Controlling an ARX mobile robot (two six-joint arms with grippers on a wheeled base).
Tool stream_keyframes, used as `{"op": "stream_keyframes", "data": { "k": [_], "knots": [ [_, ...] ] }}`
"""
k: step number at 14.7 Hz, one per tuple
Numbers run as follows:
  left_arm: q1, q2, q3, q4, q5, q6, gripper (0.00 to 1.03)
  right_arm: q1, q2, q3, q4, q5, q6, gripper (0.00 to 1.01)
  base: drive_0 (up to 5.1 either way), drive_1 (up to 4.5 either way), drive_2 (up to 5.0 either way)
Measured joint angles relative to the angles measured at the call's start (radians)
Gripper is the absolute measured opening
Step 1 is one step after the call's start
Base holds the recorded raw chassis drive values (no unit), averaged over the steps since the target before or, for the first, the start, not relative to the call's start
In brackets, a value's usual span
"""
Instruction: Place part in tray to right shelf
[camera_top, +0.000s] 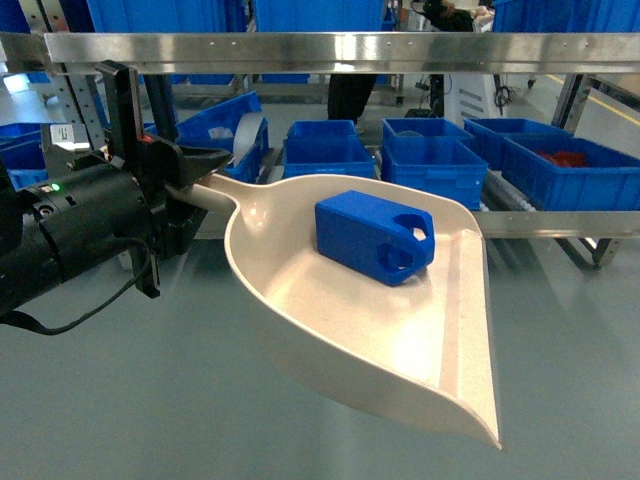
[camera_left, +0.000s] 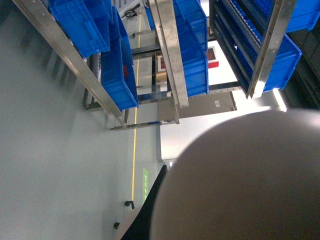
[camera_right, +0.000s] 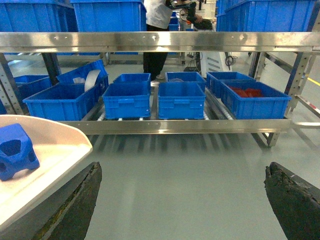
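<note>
part (camera_top: 375, 237) already sits in the tray (camera_top: 300, 300), toward the back of the scoop, lugs and holes facing right. loading looks done; what's left, judging from this, is carrying it to the right shelf and setting it there. steel rack (camera_right: 150, 41) with blue crates (camera_right: 181, 99) stands ahead; can't tell if that's the target shelf. left gripper (camera_top: 185, 185) reaches in from the left, arm roughly level, jaws clenched on the tray handle, tray held clear of the floor and tilted. right gripper (camera_right: 185, 200) is raised, jaws spread wide, holding nothing, just beside the tray's edge.
</note>
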Motion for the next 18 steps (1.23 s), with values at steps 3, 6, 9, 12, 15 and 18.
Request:
{"op": "stream_keyframes", "data": {
  "k": [3, 6, 9, 12, 15, 18],
  "knots": [
    [0.0, 0.0, 0.0, 0.0, 0.002, 0.0, 0.13, 0.0, 0.0, 0.0, 0.0, 0.0, 0.0, 0.98, 0.0, 0.0, 0.0],
    [0.0, 0.0, 0.0, 0.004, 0.002, 0.0, 0.13, 0.0, 0.0, 0.0, 0.002, 0.0, 0.0, 0.98, 0.0, 0.0, 0.0],
    [0.0, 0.0, 0.001, 0.0, 0.002, 0.0, 0.13, 0.0, 0.0, 0.0, 0.001, 0.0, 0.0, 0.98, 0.0, 0.0, 0.0],
    [0.0, 0.0, 0.001, 0.0, 0.002, 0.0, 0.13, 0.0, 0.0, 0.0, 0.0, 0.0, 0.0, 0.98, 0.0, 0.0, 0.0],
    [0.0, 0.0, 0.001, 0.0, 0.002, 0.0, 0.13, 0.0, 0.0, 0.0, -0.001, -0.001, 0.0, 0.98, 0.0, 0.0, 0.0],
    [0.0, 0.0, 0.001, 0.0, 0.002, 0.0, 0.13, 0.0, 0.0, 0.0, 0.0, 0.0, 0.0, 0.98, 0.0, 0.0, 0.0]
  ]
}}
